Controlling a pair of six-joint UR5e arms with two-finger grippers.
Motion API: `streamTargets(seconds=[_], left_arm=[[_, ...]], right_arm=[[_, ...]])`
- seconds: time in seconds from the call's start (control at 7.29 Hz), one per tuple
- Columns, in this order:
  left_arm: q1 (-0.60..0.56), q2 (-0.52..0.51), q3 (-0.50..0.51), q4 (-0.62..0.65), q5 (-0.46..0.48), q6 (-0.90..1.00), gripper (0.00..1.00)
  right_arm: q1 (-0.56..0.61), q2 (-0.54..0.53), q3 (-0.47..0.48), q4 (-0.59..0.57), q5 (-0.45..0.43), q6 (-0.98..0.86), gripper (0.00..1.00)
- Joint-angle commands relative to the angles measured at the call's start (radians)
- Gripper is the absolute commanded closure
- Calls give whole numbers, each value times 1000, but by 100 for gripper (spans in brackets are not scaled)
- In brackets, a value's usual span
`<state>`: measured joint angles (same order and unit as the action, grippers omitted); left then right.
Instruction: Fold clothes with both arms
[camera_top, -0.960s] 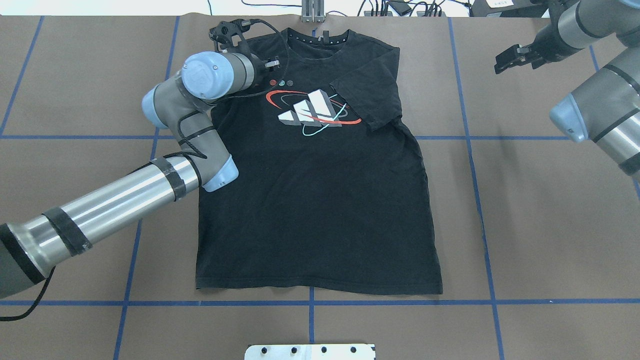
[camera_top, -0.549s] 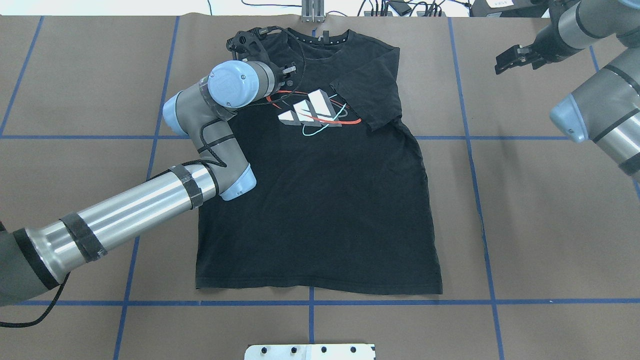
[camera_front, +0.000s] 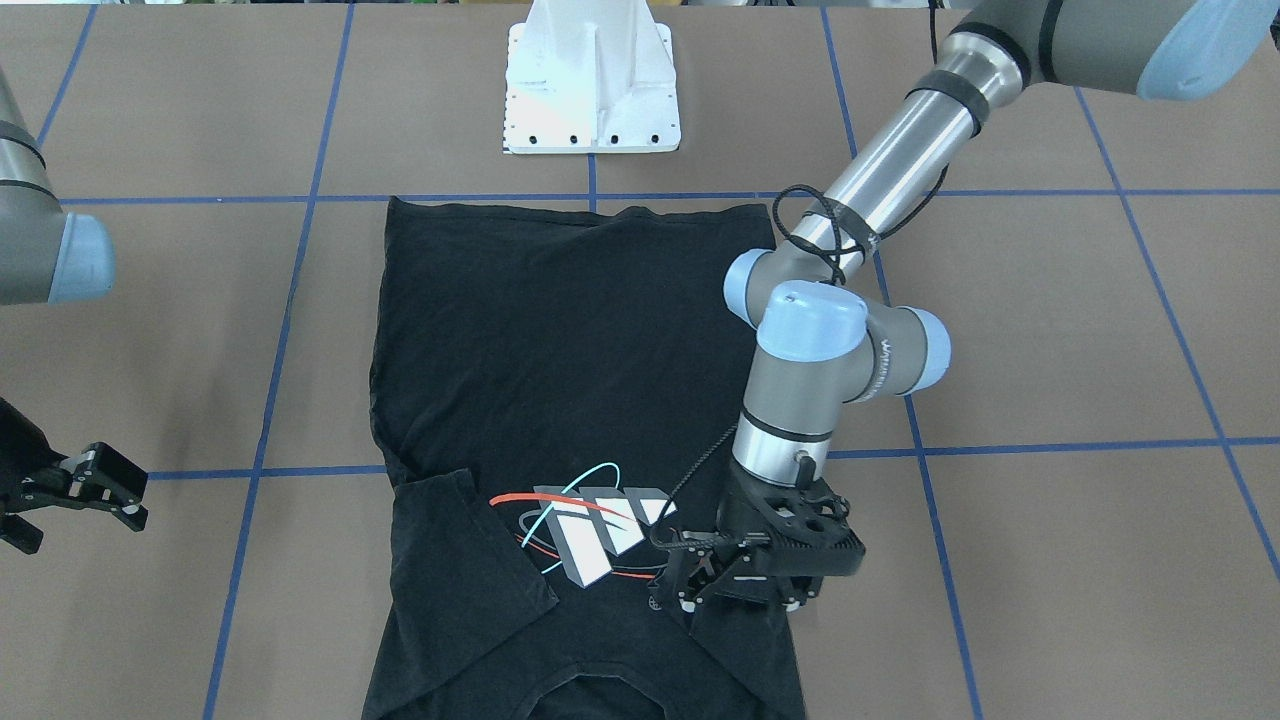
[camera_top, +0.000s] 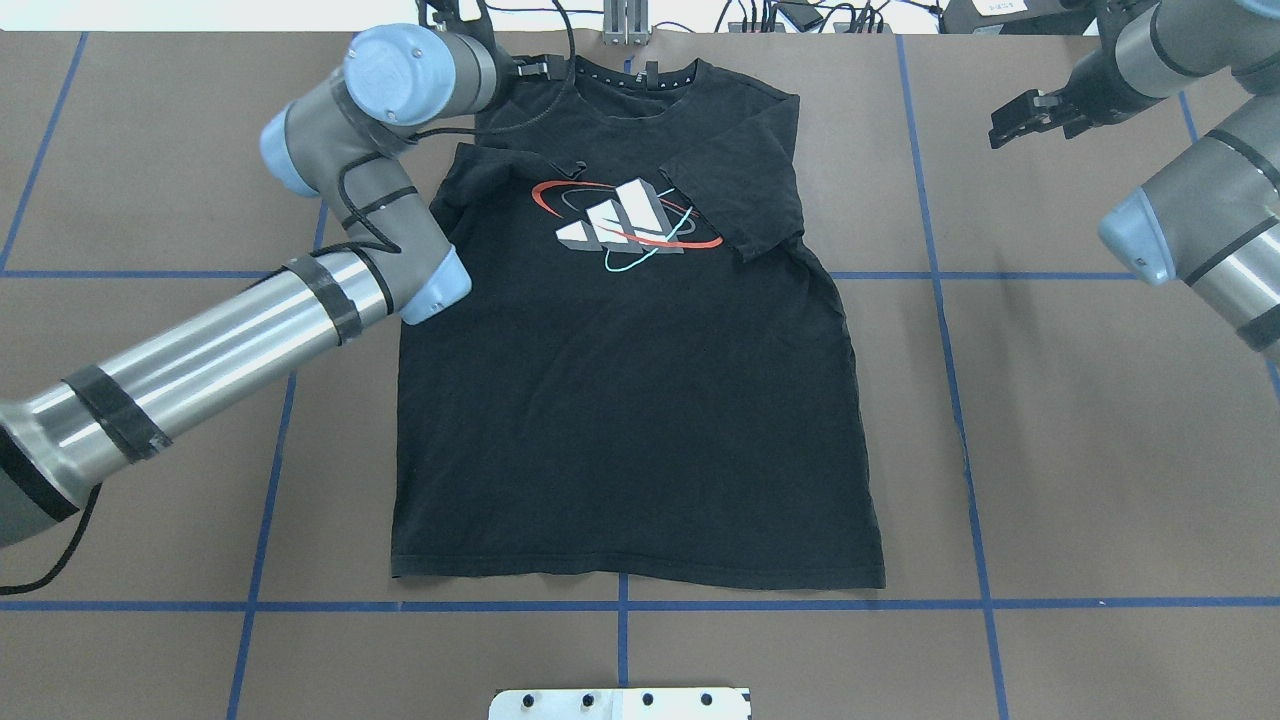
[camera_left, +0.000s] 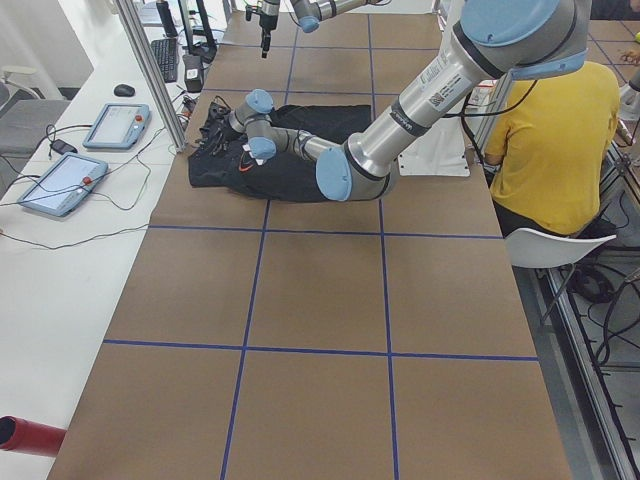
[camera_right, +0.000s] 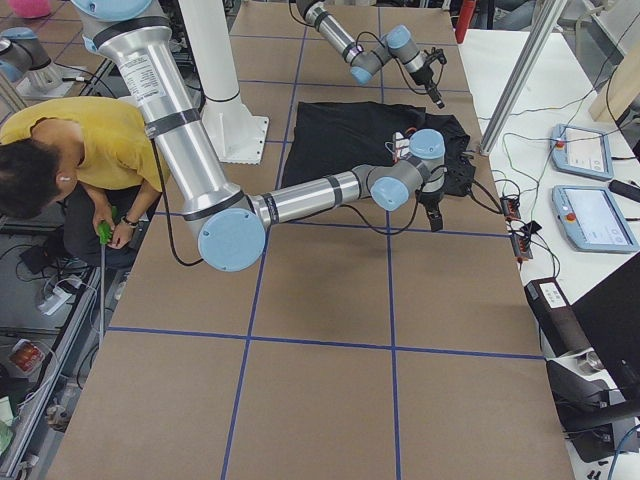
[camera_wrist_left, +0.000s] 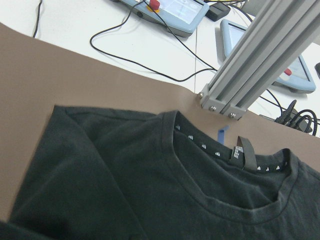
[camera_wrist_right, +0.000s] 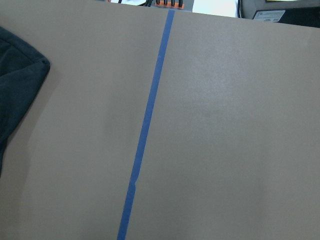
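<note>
The black T-shirt (camera_top: 640, 400) lies flat, print up, collar at the far edge. Both sleeves are folded inward: the right one (camera_top: 740, 180) beside the white-grey logo (camera_top: 620, 225), the left one (camera_top: 480, 175) on the chest. My left gripper (camera_front: 735, 600) hovers over the left shoulder, fingers apart, holding no cloth. In the overhead view it (camera_top: 450, 12) is cut off by the top edge. The left wrist view shows collar (camera_wrist_left: 225, 165) and shoulder. My right gripper (camera_top: 1012, 118) stands open over bare table, well to the right of the shirt (camera_front: 560, 330).
A white mounting base (camera_front: 592, 80) sits at the robot's side of the table. An aluminium post (camera_wrist_left: 250, 75), cables and control tablets (camera_left: 110, 125) line the far edge. A seated person in yellow (camera_left: 550, 130) is beside the base. Blue tape lines (camera_wrist_right: 147, 120) cross the brown table.
The left arm swung inward over the chest, then drew back toward the far left corner. The left sleeve now lies folded onto the chest, let go. The right arm stayed put.
</note>
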<state>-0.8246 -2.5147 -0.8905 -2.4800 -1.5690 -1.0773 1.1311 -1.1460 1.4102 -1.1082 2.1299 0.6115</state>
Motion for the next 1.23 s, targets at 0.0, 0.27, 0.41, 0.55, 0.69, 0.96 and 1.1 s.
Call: streamTargets(seconds=[0.0,0.27,0.41,0.55,0.69,0.96,1.1], left_arm=[[-77,23,68,-32,-62,161,0],[-62,59,140,-178,-62,160,0],[-48,65,133,-195,-60,154,0],[-36,66,113,-207,-60,143,3],[-30,79,82,-214,-62,116,9],[19,132,56,-261,-68,102,33],[19,134,62,-261,-97,102,33]], right_arm=[[-4,2,0,1,-2,1,0],[-7,2,-8,1,-8,1,0],[-7,3,-10,1,-10,-1,0],[-7,3,-10,1,-10,-1,0],[-7,3,-10,1,-10,-1,0],[-7,2,-10,1,-10,-1,0],[-7,0,-11,1,-10,-1,0]])
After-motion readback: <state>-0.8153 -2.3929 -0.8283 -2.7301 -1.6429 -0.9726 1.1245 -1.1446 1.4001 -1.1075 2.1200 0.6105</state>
